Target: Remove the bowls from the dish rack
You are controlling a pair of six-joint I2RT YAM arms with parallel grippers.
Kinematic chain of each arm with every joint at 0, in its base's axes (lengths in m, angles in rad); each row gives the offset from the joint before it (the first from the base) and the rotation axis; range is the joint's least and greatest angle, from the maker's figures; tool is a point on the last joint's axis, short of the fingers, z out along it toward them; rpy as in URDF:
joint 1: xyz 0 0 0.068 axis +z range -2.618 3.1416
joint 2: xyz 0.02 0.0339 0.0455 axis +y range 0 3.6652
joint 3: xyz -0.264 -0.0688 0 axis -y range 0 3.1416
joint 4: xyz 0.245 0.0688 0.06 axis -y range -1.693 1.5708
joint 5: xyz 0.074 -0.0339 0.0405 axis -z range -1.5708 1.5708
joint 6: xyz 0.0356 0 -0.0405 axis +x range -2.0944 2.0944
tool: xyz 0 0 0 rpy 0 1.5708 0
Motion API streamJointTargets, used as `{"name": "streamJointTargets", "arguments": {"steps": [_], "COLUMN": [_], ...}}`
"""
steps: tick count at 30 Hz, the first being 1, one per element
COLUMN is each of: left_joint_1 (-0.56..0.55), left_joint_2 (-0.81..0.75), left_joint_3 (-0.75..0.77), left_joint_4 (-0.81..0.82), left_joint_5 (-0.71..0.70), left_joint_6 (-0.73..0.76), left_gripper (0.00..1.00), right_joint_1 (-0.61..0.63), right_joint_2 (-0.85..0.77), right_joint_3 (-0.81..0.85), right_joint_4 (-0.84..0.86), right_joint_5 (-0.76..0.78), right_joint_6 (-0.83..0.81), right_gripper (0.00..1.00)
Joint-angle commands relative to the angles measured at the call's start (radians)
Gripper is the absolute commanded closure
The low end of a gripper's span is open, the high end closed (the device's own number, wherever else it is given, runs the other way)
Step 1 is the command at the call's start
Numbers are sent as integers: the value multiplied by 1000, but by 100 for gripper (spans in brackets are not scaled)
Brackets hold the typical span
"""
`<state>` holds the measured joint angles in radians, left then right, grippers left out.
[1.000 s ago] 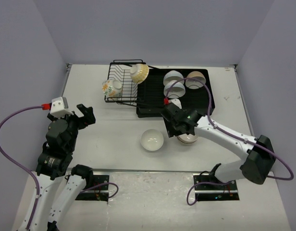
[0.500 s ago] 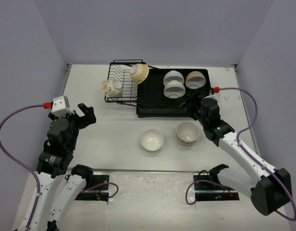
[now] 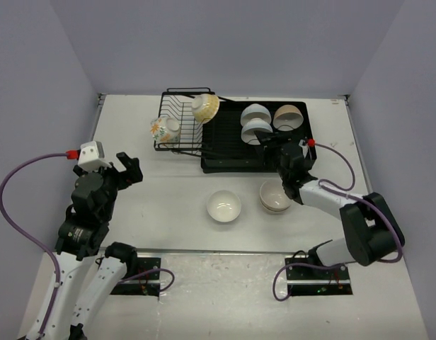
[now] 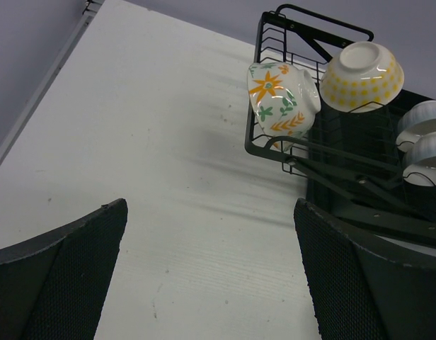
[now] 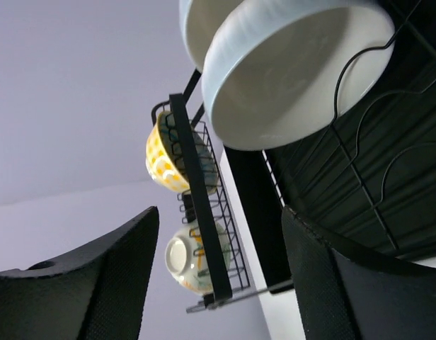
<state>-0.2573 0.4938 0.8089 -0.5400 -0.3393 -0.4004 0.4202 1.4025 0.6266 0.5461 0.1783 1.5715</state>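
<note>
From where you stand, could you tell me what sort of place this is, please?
Likely a lab test cell, not a kitchen: bare walls around a white table, a dish rack of bowls.

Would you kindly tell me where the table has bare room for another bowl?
Bare table lies between the left gripper and the white bowl, and left of the wire basket. It is crowded where the right gripper reaches over the drain tray, beside the stacked cream bowls.
</note>
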Motion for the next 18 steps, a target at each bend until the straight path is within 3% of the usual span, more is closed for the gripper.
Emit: {"name": "streamJointTargets", "arguments": {"steps": [1,10,18], "left_joint_1": [6,4,-7], "left_joint_2": [3,-3,-4], "left_joint_3": [-2,-4,-4], "left_joint_4": [32,37,38], "left_joint_5": [22,32,40], "left_joint_6": [18,20,18], "left_gripper": [0,0,0], "right_joint_1": [-1,-11,-18], "right_joint_2": [87,311,397], "right_joint_3": [54,150,203], "right_joint_4": [175,360,382], "right_joint_5": [85,115,148], "right_joint_6": [99,173,165], "right_gripper": [32,44,53]}}
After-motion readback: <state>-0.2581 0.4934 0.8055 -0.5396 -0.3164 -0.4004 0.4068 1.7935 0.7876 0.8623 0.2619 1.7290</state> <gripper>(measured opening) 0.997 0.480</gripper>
